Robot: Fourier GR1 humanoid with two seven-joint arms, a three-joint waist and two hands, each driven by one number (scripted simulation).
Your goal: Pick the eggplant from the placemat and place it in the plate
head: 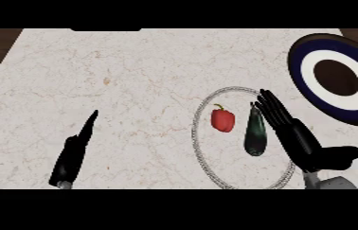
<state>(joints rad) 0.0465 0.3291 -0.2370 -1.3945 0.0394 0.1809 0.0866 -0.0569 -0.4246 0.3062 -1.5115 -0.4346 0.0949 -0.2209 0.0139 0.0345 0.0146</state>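
Note:
A dark green eggplant [255, 133] lies lengthwise on the round pale placemat [207, 154], with a red bell pepper [223, 119] just to its left. My right hand [293, 134] is open, fingers straight, right beside the eggplant's right side; whether it touches is unclear. The plate [305, 68], navy with a white ring and dark centre, sits at the far right and is partly cut off by the view's edge. My left hand [73, 153] rests open at the lower left, fingers pointing up, far from the placemat.
The marble counter [126, 82] spreads wide to the left and behind the placemat. A dark wooden strip shows at the top corners beyond the counter's edge.

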